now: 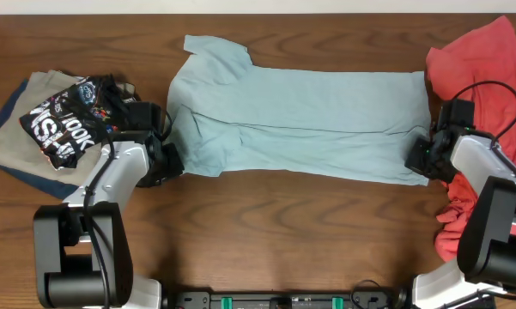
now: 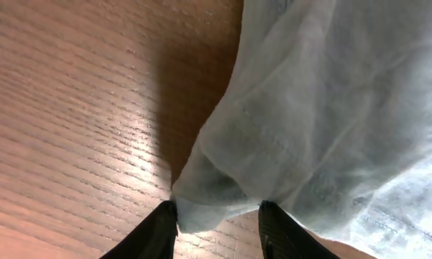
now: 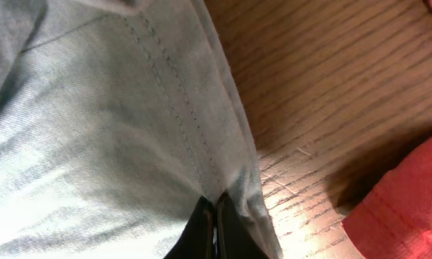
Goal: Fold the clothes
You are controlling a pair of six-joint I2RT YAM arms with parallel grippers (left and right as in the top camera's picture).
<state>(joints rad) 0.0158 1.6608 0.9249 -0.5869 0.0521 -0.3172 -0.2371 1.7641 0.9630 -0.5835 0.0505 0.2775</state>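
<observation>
Clothes [image 1: 352, 103] include: blue T-shirt [image 1: 300, 129] between left hand [image 1: 170, 163], right hand [image 1: 417, 160]; coral-red shirt [image 1: 489, 51].

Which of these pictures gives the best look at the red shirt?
The overhead view: it shows most of the coral-red shirt, bunched at the far right. The right wrist view catches only a small corner of it, beside the light blue T-shirt. The left wrist view shows none of it.

We see a plain light blue T-shirt [image 1: 300, 120] on a brown wood-grain table [image 1: 283, 232]. At three o'clock is a coral-red shirt [image 1: 489, 60]. At nine o'clock a black tee [image 1: 73, 120] with white lettering tops a khaki garment [image 1: 34, 94] and a navy garment [image 1: 15, 172].
</observation>
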